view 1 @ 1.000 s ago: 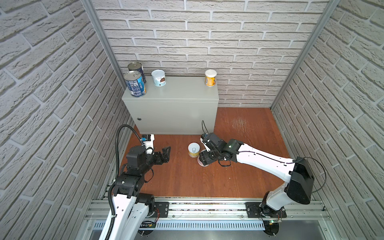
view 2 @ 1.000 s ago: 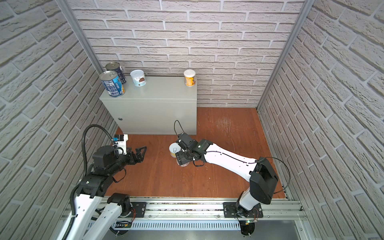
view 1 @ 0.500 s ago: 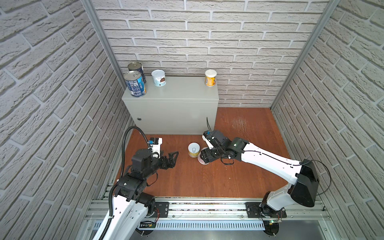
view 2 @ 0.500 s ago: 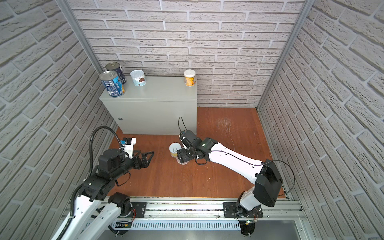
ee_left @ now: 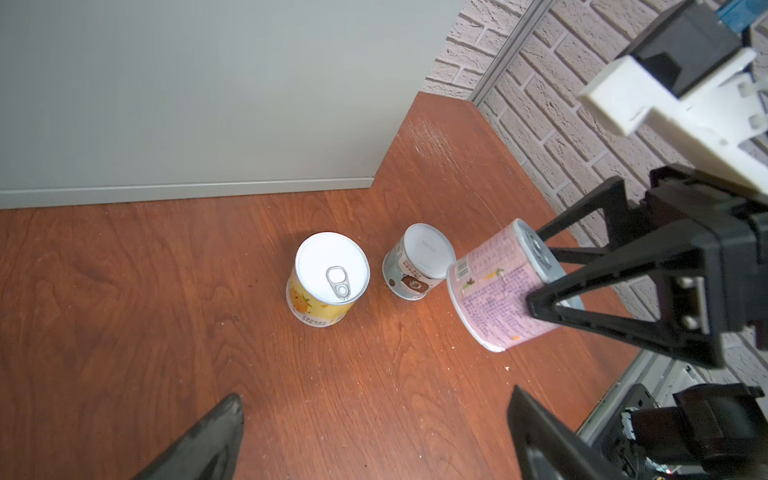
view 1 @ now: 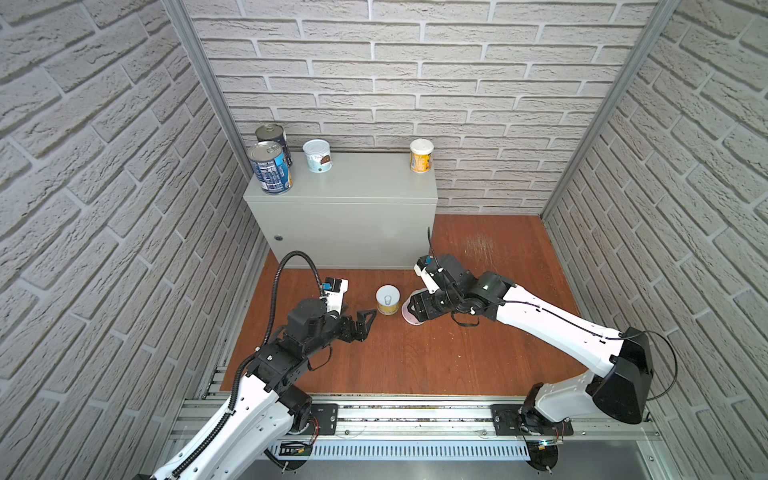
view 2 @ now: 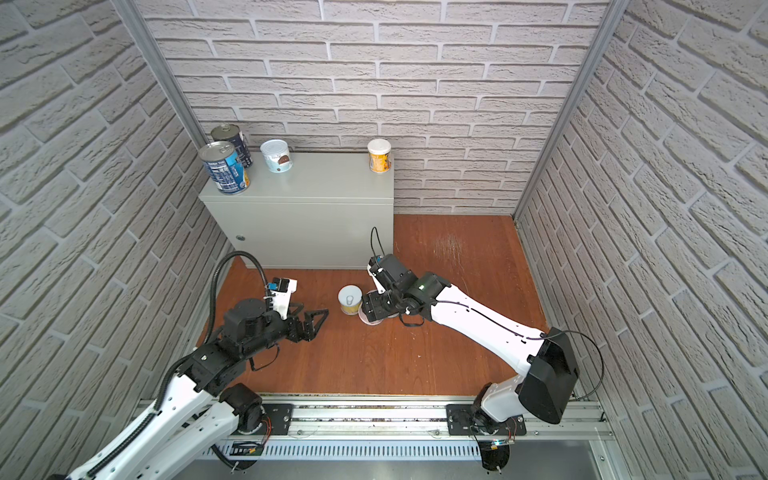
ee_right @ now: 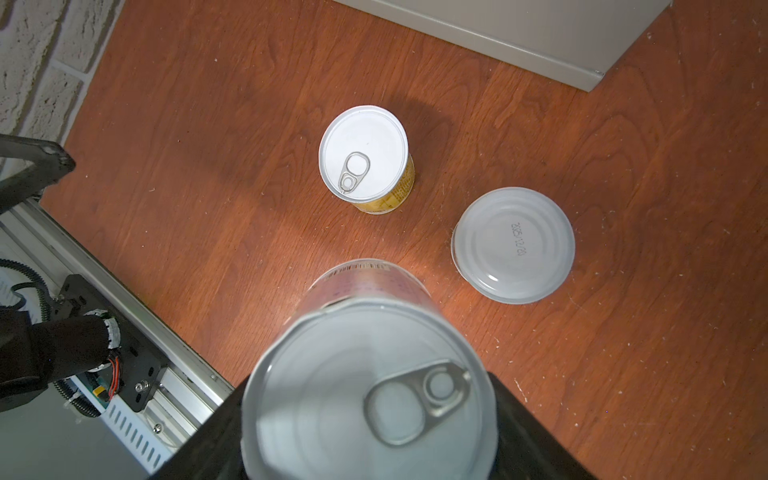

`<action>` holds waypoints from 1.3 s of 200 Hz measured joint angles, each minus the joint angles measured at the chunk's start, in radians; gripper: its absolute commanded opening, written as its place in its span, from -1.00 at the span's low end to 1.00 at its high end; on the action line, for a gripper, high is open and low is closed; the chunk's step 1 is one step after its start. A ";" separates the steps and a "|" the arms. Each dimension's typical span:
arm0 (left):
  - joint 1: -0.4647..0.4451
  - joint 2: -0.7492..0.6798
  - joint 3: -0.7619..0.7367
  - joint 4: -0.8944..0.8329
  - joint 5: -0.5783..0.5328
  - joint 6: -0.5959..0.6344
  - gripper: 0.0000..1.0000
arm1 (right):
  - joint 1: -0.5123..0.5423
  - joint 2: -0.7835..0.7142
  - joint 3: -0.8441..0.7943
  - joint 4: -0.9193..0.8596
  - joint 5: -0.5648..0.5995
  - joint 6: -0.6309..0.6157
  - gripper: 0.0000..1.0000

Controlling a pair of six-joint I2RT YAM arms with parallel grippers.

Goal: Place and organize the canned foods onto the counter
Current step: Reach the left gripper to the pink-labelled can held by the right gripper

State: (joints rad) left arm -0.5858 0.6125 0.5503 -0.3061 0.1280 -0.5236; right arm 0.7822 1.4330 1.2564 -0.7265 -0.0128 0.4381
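My right gripper (view 1: pixel 409 313) is shut on a pink-labelled can (ee_left: pixel 498 291), held tilted just above the floor; its pull-tab lid (ee_right: pixel 370 386) fills the right wrist view. Beside it on the floor stands a yellow can (view 1: pixel 387 300) with a white lid. A grey-labelled can (ee_left: pixel 419 262) stands behind, hidden under the right arm in both top views. My left gripper (view 1: pixel 365 322) is open and empty, left of the yellow can. On the counter (view 1: pixel 353 187) stand two dark-blue cans (view 1: pixel 271 166), a white-labelled can (view 1: pixel 318 156) and a yellow can (view 1: pixel 421 156).
Brick walls close in the left, back and right sides. The counter's front (ee_left: pixel 187 104) rises just behind the floor cans. The wooden floor (view 1: pixel 478 249) runs on to the right of the counter. A metal rail (view 1: pixel 395 415) borders the floor's front edge.
My left gripper has moved right across the floor toward the yellow can, still open. The right gripper has stayed almost in place with the pink can.
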 measured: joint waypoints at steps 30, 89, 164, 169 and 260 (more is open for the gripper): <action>-0.053 0.072 0.000 0.050 -0.028 0.030 0.97 | -0.004 -0.028 -0.031 -0.006 0.000 0.000 0.03; -0.204 0.143 -0.024 0.222 -0.047 0.127 0.96 | -0.050 -0.050 -0.071 -0.021 -0.067 -0.007 0.03; -0.322 0.277 -0.024 0.323 0.025 0.288 0.85 | -0.080 -0.060 -0.073 -0.025 -0.142 -0.011 0.03; -0.326 0.280 -0.024 0.331 0.032 0.296 0.86 | -0.085 -0.061 -0.073 -0.025 -0.154 -0.011 0.04; -0.336 0.343 -0.025 0.447 0.130 0.383 0.77 | -0.121 -0.109 -0.084 -0.019 -0.287 -0.009 0.03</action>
State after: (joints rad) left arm -0.9222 0.9554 0.5255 0.1406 0.2577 -0.1410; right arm 0.6609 1.3243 1.1728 -0.7460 -0.3000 0.4294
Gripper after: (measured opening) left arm 0.887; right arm 0.770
